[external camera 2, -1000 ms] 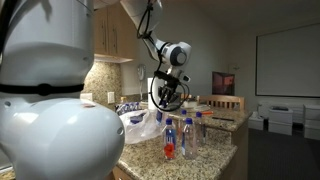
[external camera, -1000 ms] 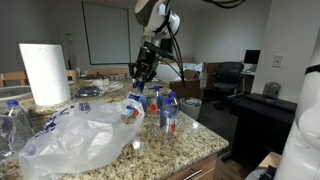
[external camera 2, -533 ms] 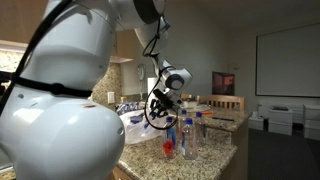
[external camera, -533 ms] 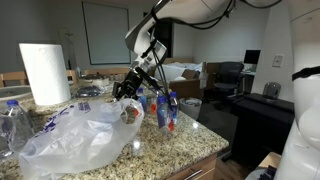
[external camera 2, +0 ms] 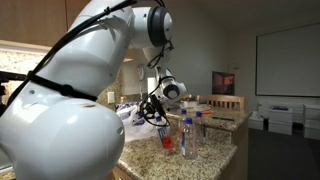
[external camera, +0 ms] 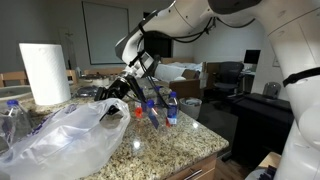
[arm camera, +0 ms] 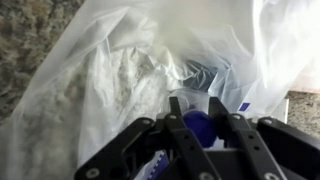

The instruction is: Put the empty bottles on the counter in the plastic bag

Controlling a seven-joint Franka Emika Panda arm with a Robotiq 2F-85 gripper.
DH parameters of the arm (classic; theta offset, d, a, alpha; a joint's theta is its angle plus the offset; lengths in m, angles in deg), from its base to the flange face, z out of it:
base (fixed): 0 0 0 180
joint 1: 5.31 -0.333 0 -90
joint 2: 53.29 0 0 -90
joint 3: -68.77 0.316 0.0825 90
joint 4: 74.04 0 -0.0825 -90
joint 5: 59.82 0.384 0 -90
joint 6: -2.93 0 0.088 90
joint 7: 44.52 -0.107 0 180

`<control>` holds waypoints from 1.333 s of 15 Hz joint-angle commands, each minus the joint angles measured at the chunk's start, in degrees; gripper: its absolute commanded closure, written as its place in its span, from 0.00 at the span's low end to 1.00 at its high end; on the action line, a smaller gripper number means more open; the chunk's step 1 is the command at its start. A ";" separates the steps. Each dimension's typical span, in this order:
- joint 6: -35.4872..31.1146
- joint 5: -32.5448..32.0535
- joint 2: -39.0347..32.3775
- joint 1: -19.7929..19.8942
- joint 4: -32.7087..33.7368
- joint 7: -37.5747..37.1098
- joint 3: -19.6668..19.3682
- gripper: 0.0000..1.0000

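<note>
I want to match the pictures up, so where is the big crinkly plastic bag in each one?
Exterior view: the plastic bag lies lower left on the counter.
Exterior view: small, mid-picture, peeking past the robot's white body.
Wrist view: it fills almost everything.
Shared landmark: the speckled counter, seen in all three.

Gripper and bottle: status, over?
Gripper shut on a bottle, at the plastic bag mouth. Other bottles on the counter. Opening unobstructed.

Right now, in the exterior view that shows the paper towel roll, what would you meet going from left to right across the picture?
paper towel roll → gripper → standing bottles → office chair
</note>
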 commanded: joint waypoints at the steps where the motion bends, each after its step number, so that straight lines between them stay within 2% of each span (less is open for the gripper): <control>1: 9.39 2.10 -3.58 1.59 4.23 4.52 0.81 0.87; 3: 13.15 0.71 -4.96 0.94 5.96 4.84 0.19 0.86; 4: 14.51 0.09 -5.59 0.68 6.71 5.61 0.02 0.41; 5: 15.67 -0.21 -6.25 0.53 7.41 6.01 -0.11 0.40; 11: 19.32 -1.81 -9.87 -0.85 14.22 4.20 -0.47 0.03; 15: 18.44 -5.37 -7.99 -0.98 16.11 4.35 -1.29 0.00; 20: 16.13 -11.28 1.33 0.93 7.98 6.34 -3.84 0.00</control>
